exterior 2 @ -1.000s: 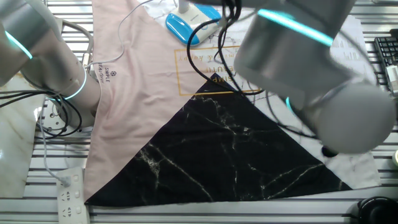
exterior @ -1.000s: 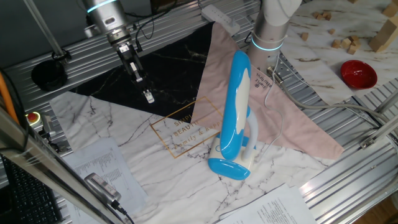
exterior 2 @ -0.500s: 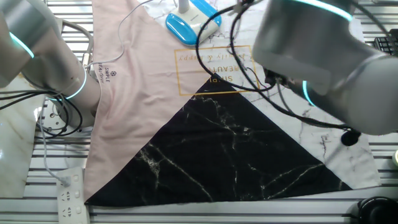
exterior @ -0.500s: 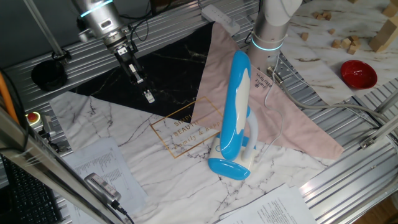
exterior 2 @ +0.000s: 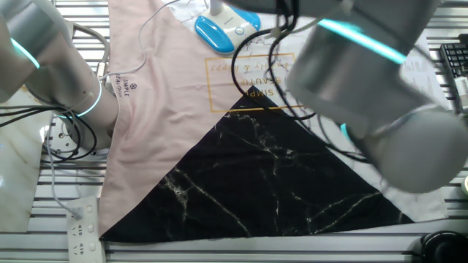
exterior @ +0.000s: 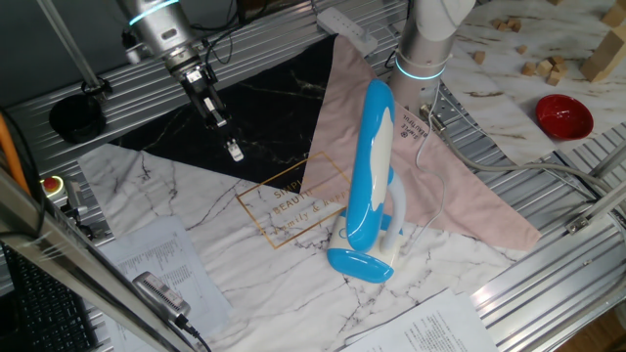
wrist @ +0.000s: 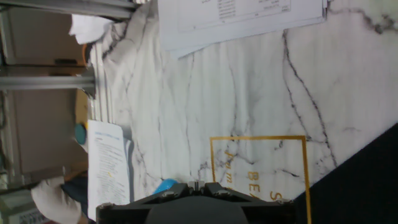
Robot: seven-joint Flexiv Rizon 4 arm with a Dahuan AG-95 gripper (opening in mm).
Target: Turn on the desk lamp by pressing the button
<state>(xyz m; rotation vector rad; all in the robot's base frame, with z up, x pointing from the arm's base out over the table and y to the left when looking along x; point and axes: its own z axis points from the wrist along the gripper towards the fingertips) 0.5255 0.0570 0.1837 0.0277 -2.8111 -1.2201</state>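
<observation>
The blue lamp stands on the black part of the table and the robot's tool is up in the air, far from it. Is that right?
Not quite. The lamp stands on the white marble sheet, not the black part; one fixed view shows its blue foot there. The rest holds: the tool hangs in the air, well away from the lamp.

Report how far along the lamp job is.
Done: nothing visible yet. The desk lamp stands on the white marble sheet, no glow showing. In hand: the gripper hangs over the black marble sheet, well apart from the lamp. Left: reach the lamp and press its button.
</observation>
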